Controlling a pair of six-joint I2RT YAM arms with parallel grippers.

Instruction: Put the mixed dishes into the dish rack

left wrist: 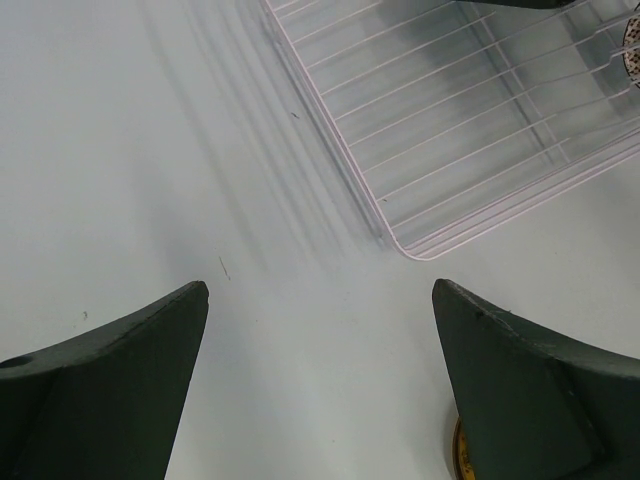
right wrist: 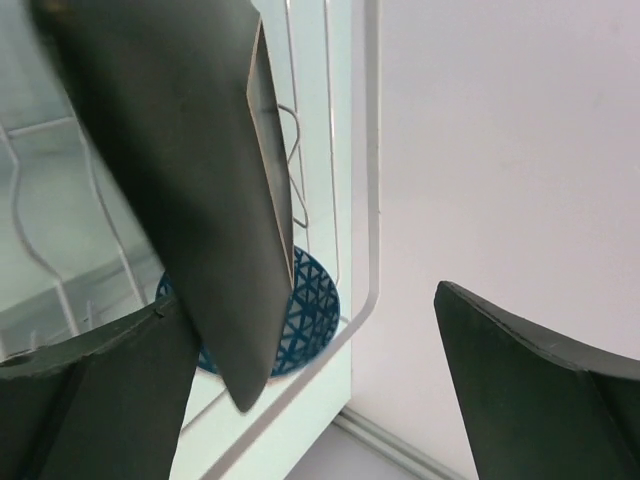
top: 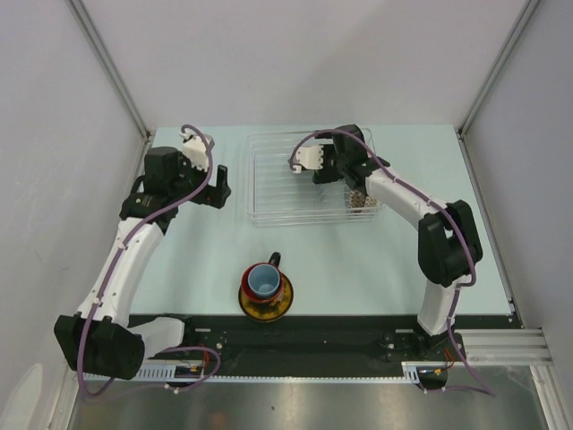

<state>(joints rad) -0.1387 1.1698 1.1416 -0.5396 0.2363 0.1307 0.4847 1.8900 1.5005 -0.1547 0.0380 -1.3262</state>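
Observation:
The see-through dish rack (top: 286, 184) lies at the table's back middle; its near corner shows in the left wrist view (left wrist: 420, 150). My right gripper (top: 347, 170) hangs over the rack's right part, jaws wide apart (right wrist: 305, 300). A dark square plate (right wrist: 200, 180) stands on edge beside its left finger, not clamped. The blue-patterned bowl (right wrist: 305, 310) lies behind the plate by the rack's corner. A speckled dish (top: 361, 199) shows under the right arm. The red mug (top: 272, 262), light blue inside (top: 264, 281), stands on the yellow saucer (top: 265, 300) at the front. My left gripper (top: 215, 191) is open and empty (left wrist: 320, 300).
The rack's pale wire edge (right wrist: 370, 200) runs close to the table edge and the white wall (right wrist: 500, 150). White walls close in the table on three sides. The saucer's rim (left wrist: 458, 450) peeks out beside my left gripper's right finger.

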